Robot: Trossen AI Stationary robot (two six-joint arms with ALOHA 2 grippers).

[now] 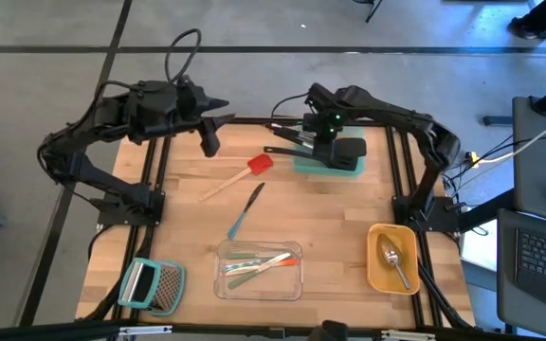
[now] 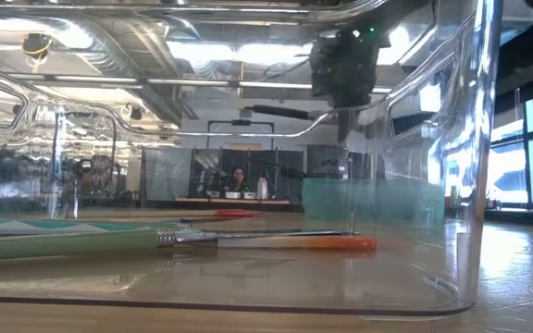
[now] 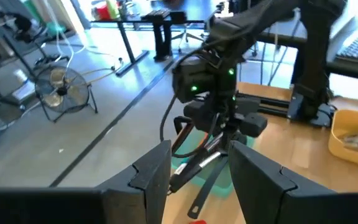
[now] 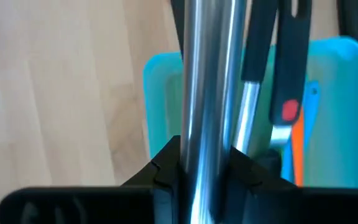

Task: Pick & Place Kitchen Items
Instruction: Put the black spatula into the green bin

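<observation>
Fingers (image 4: 166,180) of right gripper (image 4: 204,171) clamp steel handle (image 4: 207,81), hiding its end.

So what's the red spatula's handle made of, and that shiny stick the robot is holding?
The red spatula has a pale tan handle, so it looks like bare wood. The right gripper is shut on a shiny handle that mirrors light in streaks, so probably polished steel.

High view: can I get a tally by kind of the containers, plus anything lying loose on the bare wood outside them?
Containers: 3 (teal container, clear container, yellow container)
Graters: 1 (grater)
Loose utensils: 2 (red spatula, teal tool)
Total: 6
</observation>
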